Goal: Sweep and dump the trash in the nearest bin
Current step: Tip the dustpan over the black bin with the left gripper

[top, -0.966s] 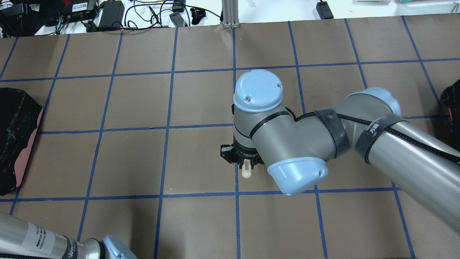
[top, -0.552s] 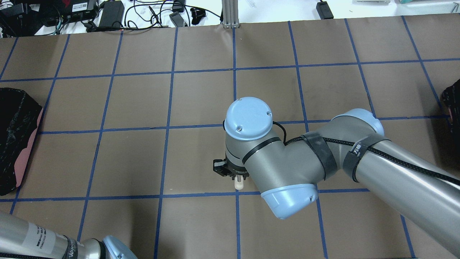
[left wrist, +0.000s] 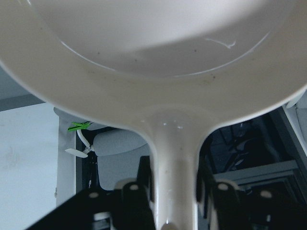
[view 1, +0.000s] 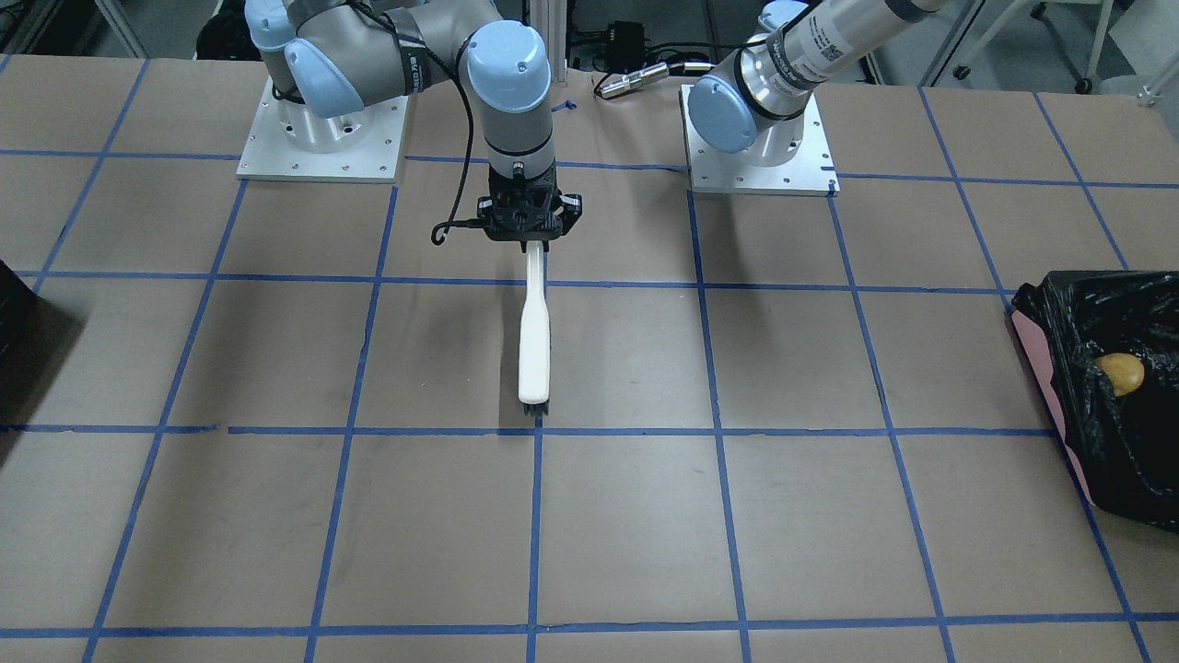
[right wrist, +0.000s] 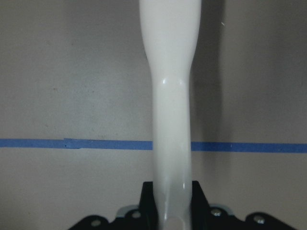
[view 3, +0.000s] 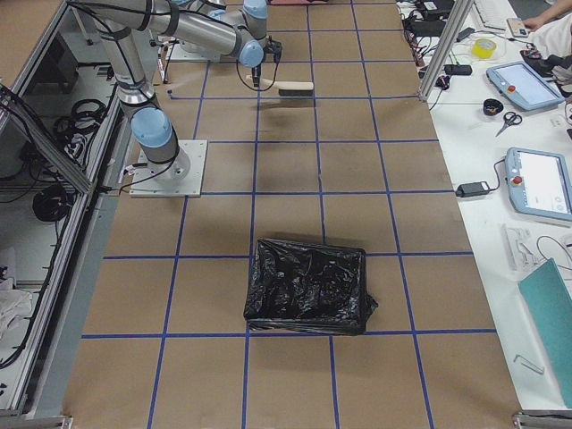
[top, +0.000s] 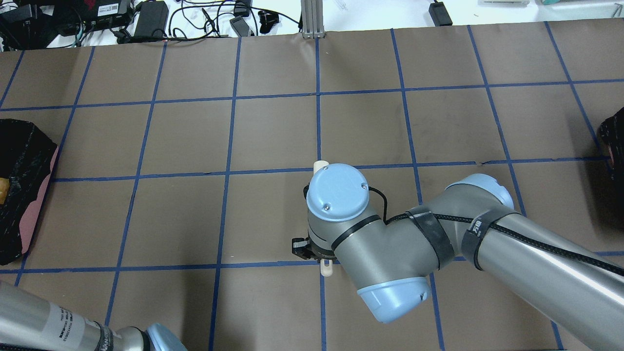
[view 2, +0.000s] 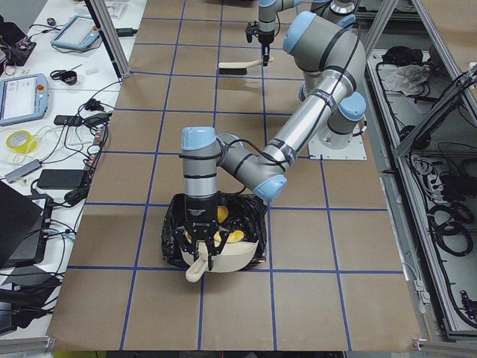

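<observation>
Over the last second the right arm's wrist cap (top: 336,197) has drawn back toward the robot's base in the overhead view. The far tip of the brush (view 1: 534,341) now peeks out past it, and a tan bit (top: 3,190) has come into sight in the bin (view 1: 1044,370) at the left end. The right gripper (view 1: 527,221) is clamped on the brush's white handle. The brush points away from the base along a blue tape line (view 1: 534,516) in mid-table, well apart from both table ends. The left gripper (left wrist: 173,179) is closed on the handle of the dustpan (view 2: 232,258), held at the bin's rim. The lump (view 1: 1122,373) lies inside the black bag (view 1: 1142,460). Yellow pieces (view 2: 237,237) show by the pan; whether they lie in pan or bag I cannot tell. A second dark bin (view 3: 308,286) sits at the opposite end, and cables (top: 195,19) line the far edge.
</observation>
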